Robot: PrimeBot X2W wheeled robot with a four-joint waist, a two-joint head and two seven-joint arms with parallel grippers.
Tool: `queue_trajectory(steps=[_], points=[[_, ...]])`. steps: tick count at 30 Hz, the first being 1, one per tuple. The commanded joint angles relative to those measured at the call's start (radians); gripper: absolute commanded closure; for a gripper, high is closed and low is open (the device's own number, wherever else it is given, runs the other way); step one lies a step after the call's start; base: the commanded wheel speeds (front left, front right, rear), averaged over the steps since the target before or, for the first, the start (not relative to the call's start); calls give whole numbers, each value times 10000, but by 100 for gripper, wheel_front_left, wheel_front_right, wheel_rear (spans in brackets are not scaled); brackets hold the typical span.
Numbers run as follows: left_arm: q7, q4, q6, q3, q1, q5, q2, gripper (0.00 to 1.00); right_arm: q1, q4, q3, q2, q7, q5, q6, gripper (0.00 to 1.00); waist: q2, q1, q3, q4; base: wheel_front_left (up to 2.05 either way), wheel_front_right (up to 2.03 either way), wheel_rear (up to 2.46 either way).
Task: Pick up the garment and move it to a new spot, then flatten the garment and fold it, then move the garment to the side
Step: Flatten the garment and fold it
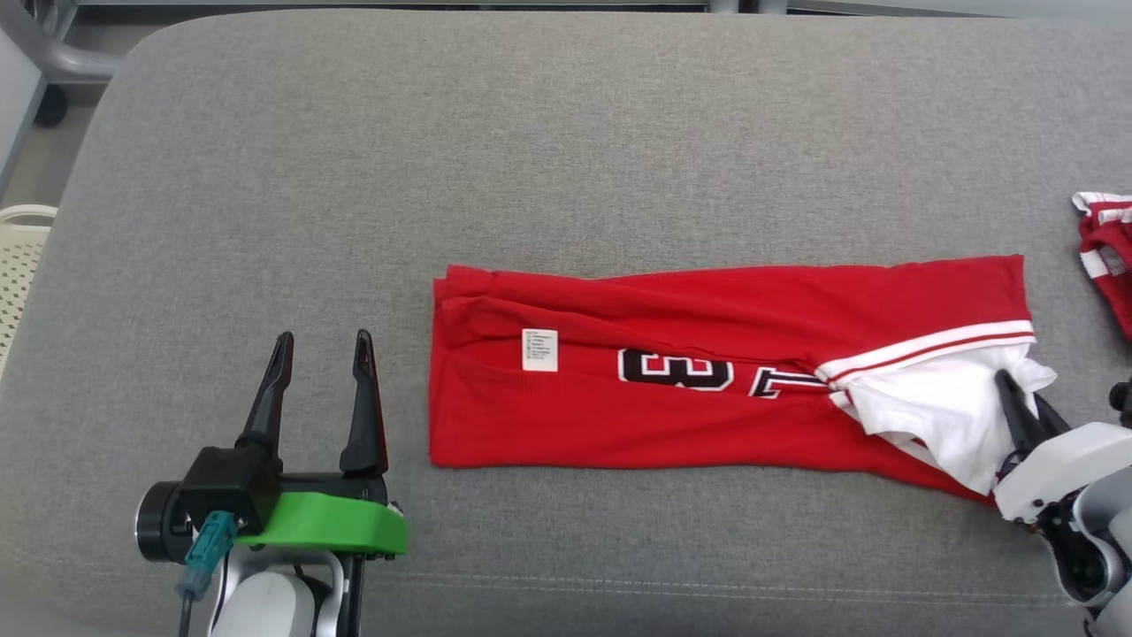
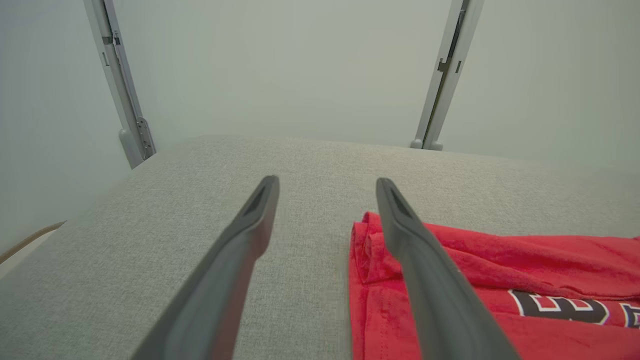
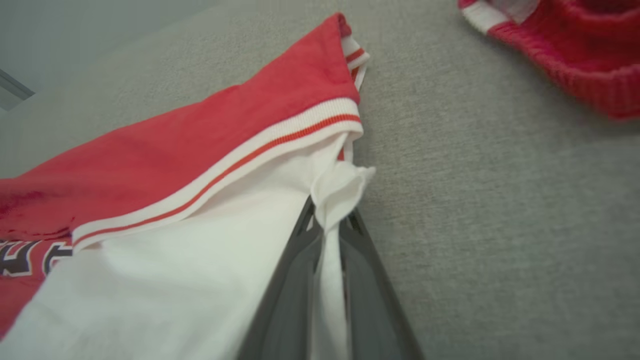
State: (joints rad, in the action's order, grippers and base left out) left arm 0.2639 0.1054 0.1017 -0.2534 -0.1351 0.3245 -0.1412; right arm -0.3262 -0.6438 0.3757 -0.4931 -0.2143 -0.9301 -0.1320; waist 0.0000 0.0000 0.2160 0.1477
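The garment (image 1: 672, 416) is a red jersey with black numbers, folded into a long strip across the grey cushion (image 1: 566, 133). A white sleeve with red-striped trim lies at its right end. My right gripper (image 1: 1017, 394) is shut on the edge of that white sleeve (image 3: 335, 195), and cloth runs pinched between its fingers (image 3: 295, 280). My left gripper (image 1: 323, 349) stands open just left of the jersey's left end, with nothing between its fingers. In the left wrist view the garment (image 2: 500, 280) lies beside and under the right finger (image 2: 425, 270).
A second red and white garment (image 1: 1105, 248) lies at the cushion's right edge, also visible in the right wrist view (image 3: 565, 55). A pale perforated basket (image 1: 18, 257) stands off the cushion's left side. Metal frame posts (image 2: 122, 85) rise behind the cushion.
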Motion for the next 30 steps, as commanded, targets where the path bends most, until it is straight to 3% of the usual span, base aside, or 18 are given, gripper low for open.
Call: queue_trajectory(steps=[1,7,13,21,26,30], points=[[3,23,-58,92,-93,-59,20,0,107,-103,-113,-206,-130,-73,25,100,0,0,28,-197,0,0,0],[3,17,-145,219,-151,-221,59,0,-264,31,-172,-414,-376,143,24,100,0,0,52,-653,0,0,0],[4,-36,-206,341,-142,-313,37,0,-575,1553,68,-158,-500,1123,19,100,0,0,39,-1086,0,0,0],[3,-7,-303,369,-247,-378,12,0,-508,4243,768,753,-401,2724,15,100,0,0,44,-1315,0,0,0],[3,44,-380,285,-300,-406,70,0,-862,4940,1709,1497,144,3140,15,100,0,0,80,-1163,0,0,0],[4,62,-407,247,-376,-402,135,0,-1259,4810,2526,2092,436,3163,15,100,0,0,146,-922,0,0,0]])
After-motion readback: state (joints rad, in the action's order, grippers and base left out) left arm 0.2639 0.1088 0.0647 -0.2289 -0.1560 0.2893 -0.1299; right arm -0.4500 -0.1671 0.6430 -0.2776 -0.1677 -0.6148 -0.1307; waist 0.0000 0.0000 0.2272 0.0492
